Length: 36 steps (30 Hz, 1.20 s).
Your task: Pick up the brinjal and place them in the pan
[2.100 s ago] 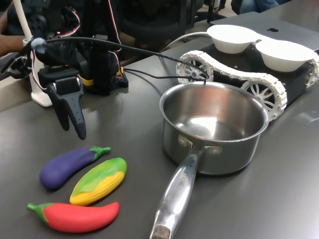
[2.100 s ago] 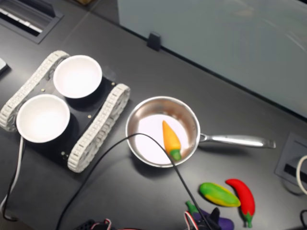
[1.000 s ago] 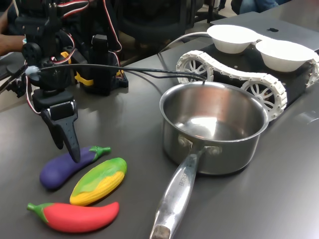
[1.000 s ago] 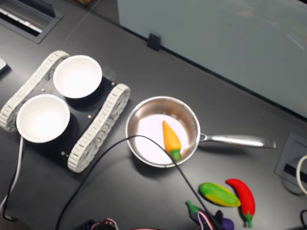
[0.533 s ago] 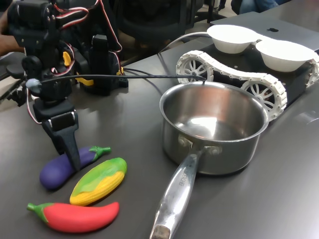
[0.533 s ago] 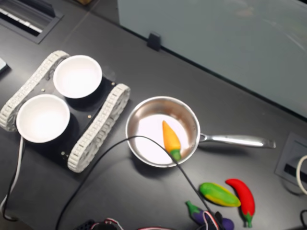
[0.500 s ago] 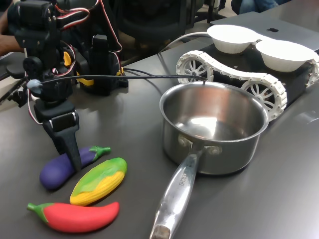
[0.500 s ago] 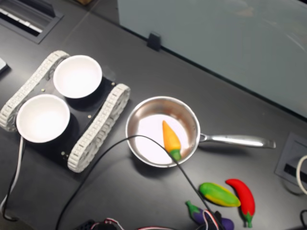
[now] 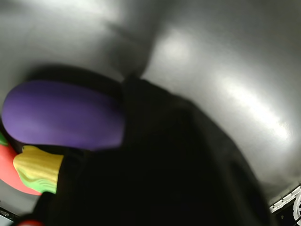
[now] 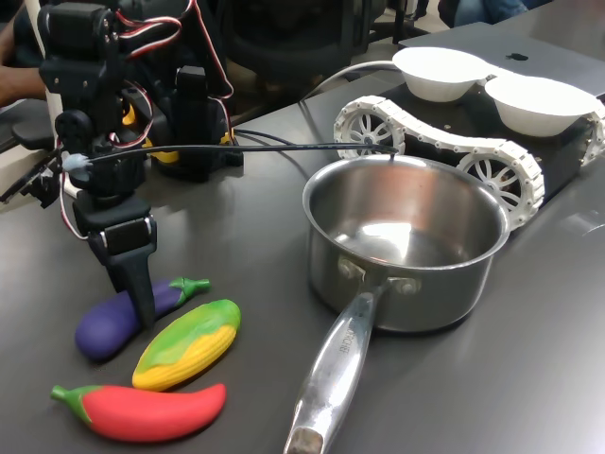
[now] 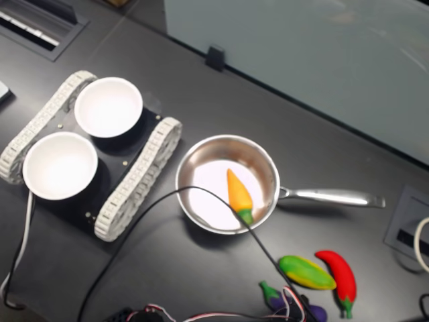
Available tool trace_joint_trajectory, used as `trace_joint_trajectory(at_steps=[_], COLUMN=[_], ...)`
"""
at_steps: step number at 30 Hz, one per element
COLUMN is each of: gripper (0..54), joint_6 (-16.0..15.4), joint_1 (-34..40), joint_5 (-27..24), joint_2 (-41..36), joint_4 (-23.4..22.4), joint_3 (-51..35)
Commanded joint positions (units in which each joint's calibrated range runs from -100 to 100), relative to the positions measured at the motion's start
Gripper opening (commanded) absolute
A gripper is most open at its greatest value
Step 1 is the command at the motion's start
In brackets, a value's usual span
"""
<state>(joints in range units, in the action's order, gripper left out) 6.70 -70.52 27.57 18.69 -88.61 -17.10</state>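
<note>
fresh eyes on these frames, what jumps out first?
The shiny steel pan mid-table, holding an orange carrot-like toy in the second exterior view. Then the bright row at the first exterior view's lower left: purple brinjal, corn cob, red chili. The black gripper stands right at the brinjal, with the wrist view showing purple at the left.

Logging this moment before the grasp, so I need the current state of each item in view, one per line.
gripper: lowered over the brinjal, grip unclear
brinjal: lying on the table, not lifted
pan: upright, holds a carrot
corn cob: lying beside the brinjal
red chili: lying on the table
two white bowls: upright, empty
</note>
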Motion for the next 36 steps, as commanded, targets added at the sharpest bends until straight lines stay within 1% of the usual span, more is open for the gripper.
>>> trace_joint_trajectory(at_steps=[1,4,8,17,20,23,27,33,36], gripper=[25.5,23.0,16.2,12.1,8.9,4.3,0.3,0.3,0.3], joint_6=[1.3,1.7,2.2,2.6,2.6,2.6,2.6,2.3,2.2], joint_1=[1.1,1.3,1.3,1.1,1.3,1.3,0.8,0.6,0.4], joint_5=[-0.3,-0.4,0.0,0.7,0.8,1.2,1.6,0.7,-0.6], joint_2=[0.6,1.3,1.6,1.2,0.7,0.3,-0.3,-3.5,-5.7], joint_4=[1.6,1.7,1.7,2.6,3.0,3.3,4.2,6.4,7.6], joint_3=[-3.2,-3.4,-3.0,-1.2,-0.2,0.0,1.2,4.5,6.2])
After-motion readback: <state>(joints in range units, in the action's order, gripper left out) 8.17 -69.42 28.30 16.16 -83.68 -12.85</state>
